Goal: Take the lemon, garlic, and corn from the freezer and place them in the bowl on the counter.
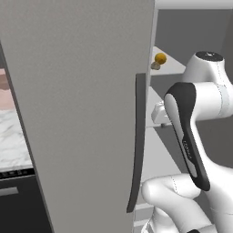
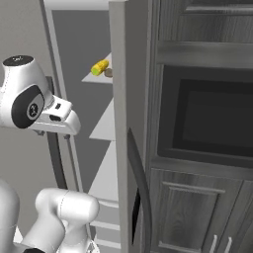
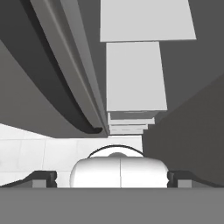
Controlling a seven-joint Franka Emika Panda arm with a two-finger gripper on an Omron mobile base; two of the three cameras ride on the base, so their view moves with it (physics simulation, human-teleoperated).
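So the freezer [image 1: 82,113] door is swung open and the pincer [image 3: 112,179] is hanging inside the opening, pointing down past the shelves [image 3: 135,74] with its jaws spread wide and nothing in them. The lemon [image 1: 160,58] sits on the top shelf, well above the pincer and further back, with something small and pale just beside it, probably the garlic [image 1: 155,66], though it's too small to tell. The corn [image 2: 100,67] is on that same shelf, also above the pincer. I'd say the trick is to lift the hand to shelf height first, then go in level, staying clear of the door edge.
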